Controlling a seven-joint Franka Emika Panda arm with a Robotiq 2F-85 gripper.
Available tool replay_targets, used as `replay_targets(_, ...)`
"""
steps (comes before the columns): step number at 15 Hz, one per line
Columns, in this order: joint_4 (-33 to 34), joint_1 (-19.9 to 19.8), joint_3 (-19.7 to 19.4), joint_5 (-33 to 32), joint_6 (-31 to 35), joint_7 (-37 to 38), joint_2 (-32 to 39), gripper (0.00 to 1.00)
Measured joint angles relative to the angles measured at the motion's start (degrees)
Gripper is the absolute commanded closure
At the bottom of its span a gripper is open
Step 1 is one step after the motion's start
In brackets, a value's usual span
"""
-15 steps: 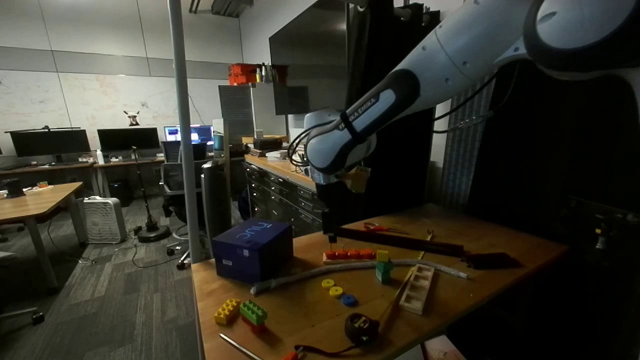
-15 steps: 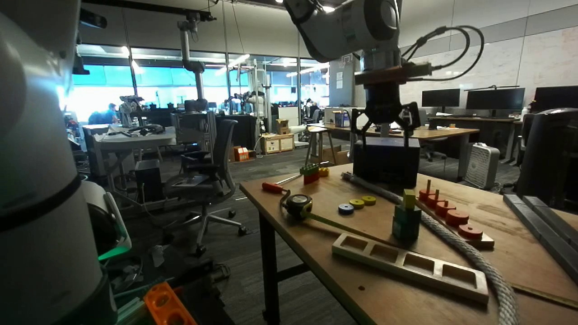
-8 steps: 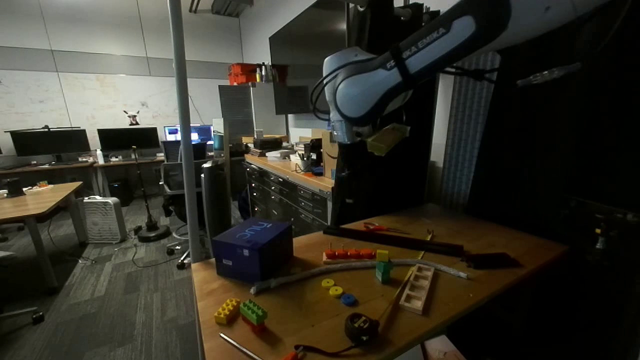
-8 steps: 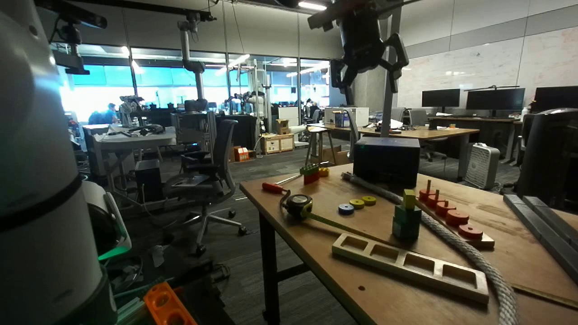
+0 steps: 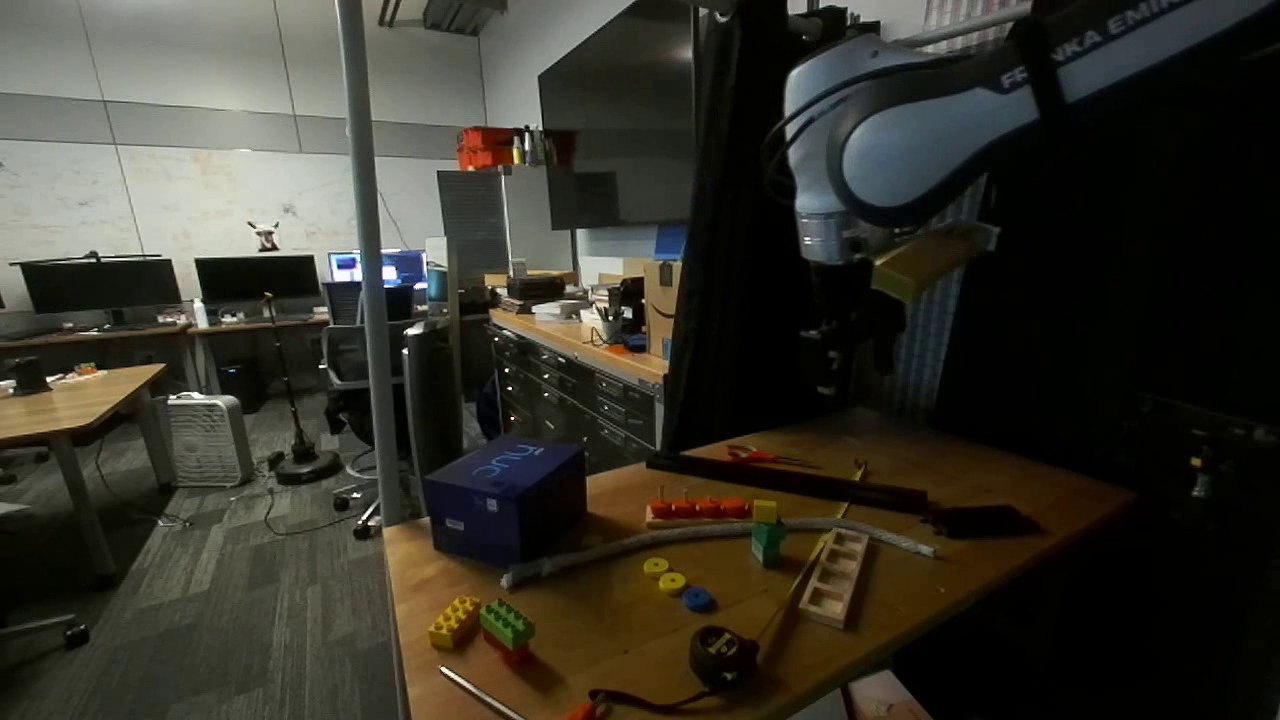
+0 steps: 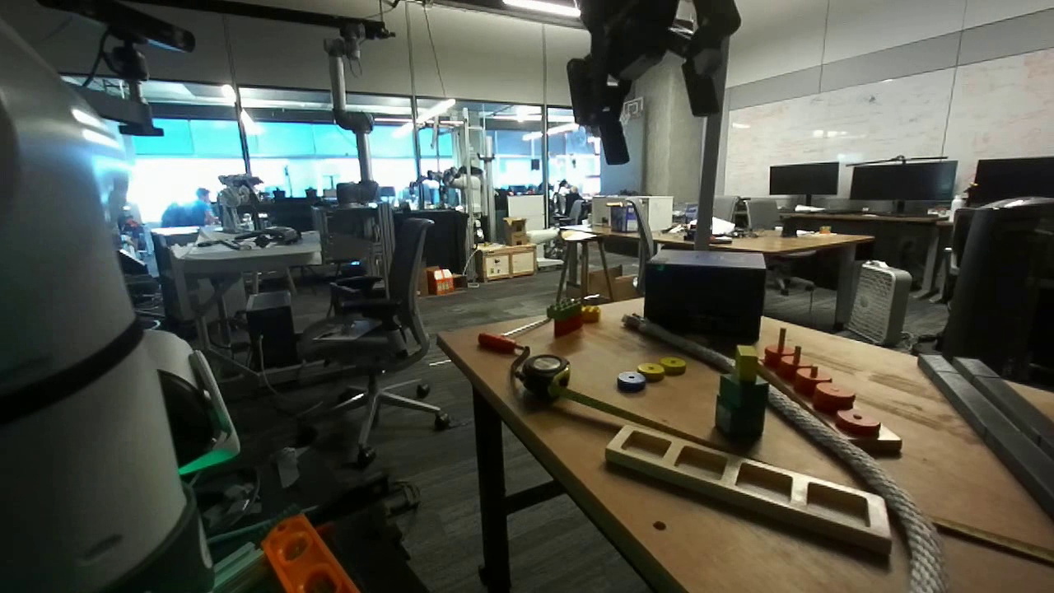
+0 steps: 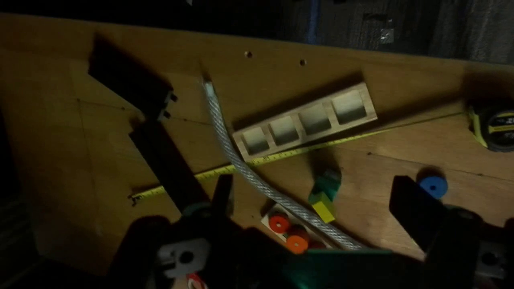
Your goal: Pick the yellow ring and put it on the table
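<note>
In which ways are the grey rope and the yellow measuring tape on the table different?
The rope is grey and braided; the tape is yellow with printed marks. The rope bends in a curve, while the tape runs nearly straight. The rope is a thick cord; the tape is a narrow strip coming out of a case. Both are long, stretch across the table, and cross each other near one end of the wooden tray.

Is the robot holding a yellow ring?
No, in an exterior view the gripper hangs open and empty, and both yellow rings lie on the table.
</note>
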Motion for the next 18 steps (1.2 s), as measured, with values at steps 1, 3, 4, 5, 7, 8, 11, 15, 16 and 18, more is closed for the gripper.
replay_targets(1, -1.51, -0.66, -1.64, -0.03, -1.08, -3.22, -2.54, 0.0)
replay_targets(3, -2.88, -1.03, -5.94, -0.03, -4.0, -12.33, -6.97, 0.0)
replay_targets(4, -2.89, -1.04, -7.88, -0.03, -5.4, -16.71, -8.76, 0.0)
replay_targets(5, -2.82, -1.04, -9.73, -0.03, -6.33, -21.0, -10.55, 0.0)
replay_targets(7, -2.76, -1.03, -12.75, 0.03, -7.32, -27.48, -13.62, 0.0)
replay_targets(8, -2.77, -1.02, -14.11, 0.09, -7.53, -30.02, -15.0, 0.0)
replay_targets(11, -2.84, -1.01, -16.94, 0.38, -7.83, -34.04, -17.44, 0.0)
replay_targets(15, -2.94, -0.92, -17.32, 0.53, -7.86, -34.61, -17.79, 0.0)
replay_targets(16, -2.95, -0.87, -17.32, 0.54, -7.86, -34.62, -17.79, 0.0)
replay_targets(18, -2.96, -0.84, -17.32, 0.54, -7.86, -34.63, -17.79, 0.0)
